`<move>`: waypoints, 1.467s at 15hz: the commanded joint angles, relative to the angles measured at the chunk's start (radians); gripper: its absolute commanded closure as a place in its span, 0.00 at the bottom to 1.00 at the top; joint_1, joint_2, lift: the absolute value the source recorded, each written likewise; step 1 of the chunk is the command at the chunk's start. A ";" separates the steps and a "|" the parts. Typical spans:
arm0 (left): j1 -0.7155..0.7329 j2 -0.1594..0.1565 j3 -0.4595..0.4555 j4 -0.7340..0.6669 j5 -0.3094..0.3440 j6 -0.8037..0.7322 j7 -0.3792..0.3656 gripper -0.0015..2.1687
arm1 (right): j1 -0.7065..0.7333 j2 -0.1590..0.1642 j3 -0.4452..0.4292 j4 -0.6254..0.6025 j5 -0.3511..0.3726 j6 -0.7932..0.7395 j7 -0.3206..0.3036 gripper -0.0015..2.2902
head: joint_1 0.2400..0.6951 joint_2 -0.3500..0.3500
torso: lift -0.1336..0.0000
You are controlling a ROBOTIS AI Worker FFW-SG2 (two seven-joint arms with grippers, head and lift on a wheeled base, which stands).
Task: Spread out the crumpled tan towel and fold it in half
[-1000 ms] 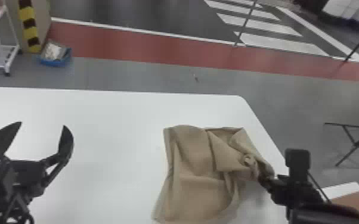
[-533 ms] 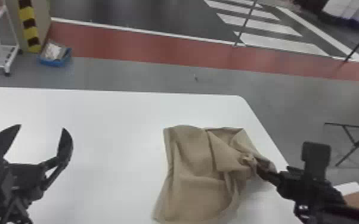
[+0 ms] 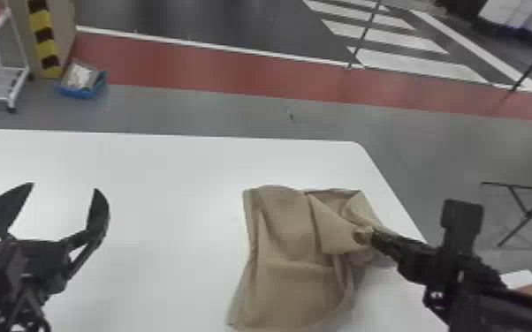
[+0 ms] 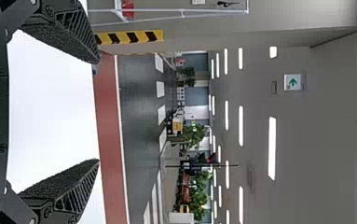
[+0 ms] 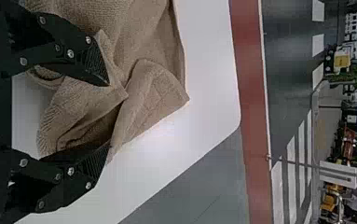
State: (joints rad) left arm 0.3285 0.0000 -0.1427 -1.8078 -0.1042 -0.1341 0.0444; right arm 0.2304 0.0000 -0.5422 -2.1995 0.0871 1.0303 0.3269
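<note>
Spreading is apparently being attempted: the tan towel (image 3: pixel 296 287) is lying rumpled on the table (image 3: pixel 168 190), left fingers (image 3: pixel 6 209) are standing open, right fingers (image 5: pixel 80 53) are straddling its bunched side unclosed, and the next move is calling for pinching and drawing that side outward

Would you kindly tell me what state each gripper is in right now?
Left gripper: open, holding nothing.
Right gripper: open, its fingers apart with a bunched part of the tan towel between them.
</note>
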 commanded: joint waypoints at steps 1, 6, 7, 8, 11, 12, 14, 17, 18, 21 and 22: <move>-0.003 -0.003 0.000 0.007 -0.003 0.002 0.000 0.06 | -0.019 0.001 -0.045 -0.014 -0.086 0.046 0.008 0.25 | 1.00 0.00 | 0.07; -0.003 -0.003 0.000 0.008 -0.009 0.002 0.000 0.06 | -0.072 0.001 -0.110 0.017 -0.178 0.061 0.040 0.25 | 1.00 0.00 | 0.07; -0.002 -0.003 0.000 0.008 -0.011 0.002 -0.001 0.06 | -0.092 0.001 -0.120 0.041 -0.179 0.073 0.047 0.25 | 1.00 0.00 | 0.07; 0.001 -0.003 0.000 0.008 -0.012 0.002 -0.001 0.06 | -0.105 0.001 -0.122 0.061 -0.179 0.089 0.049 0.26 | 1.00 0.00 | 0.07; 0.004 -0.003 0.000 0.008 -0.012 0.002 -0.003 0.06 | -0.123 0.001 -0.133 0.132 -0.179 0.132 0.049 0.35 | 1.00 0.00 | 0.07; 0.006 -0.003 0.000 0.008 -0.012 0.002 -0.003 0.06 | -0.134 0.001 -0.143 0.153 -0.191 0.135 0.061 0.35 | 1.00 0.00 | 0.07; 0.006 -0.003 0.000 0.008 -0.015 0.002 -0.003 0.06 | -0.137 0.001 -0.151 0.158 -0.217 0.138 0.084 0.35 | 1.00 0.00 | 0.07; 0.006 -0.003 0.000 0.008 -0.015 0.002 -0.003 0.06 | -0.137 0.001 -0.154 0.150 -0.219 0.141 0.086 0.35 | 1.00 0.00 | 0.07; 0.006 -0.003 -0.002 0.008 -0.015 0.002 -0.005 0.06 | -0.137 0.001 -0.153 0.139 -0.221 0.141 0.086 0.35 | 1.00 0.00 | 0.07; 0.006 -0.003 -0.003 0.008 -0.015 0.002 -0.008 0.06 | -0.138 0.001 -0.153 0.122 -0.225 0.150 0.086 0.35 | 1.00 0.00 | 0.07; 0.006 -0.003 -0.003 0.008 -0.017 0.002 -0.008 0.06 | -0.143 0.001 -0.154 0.122 -0.222 0.156 0.086 0.35 | 1.00 0.00 | 0.07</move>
State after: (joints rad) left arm 0.3344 0.0000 -0.1450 -1.7993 -0.1199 -0.1326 0.0367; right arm 0.0913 0.0000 -0.6951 -2.0741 -0.1367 1.1792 0.4126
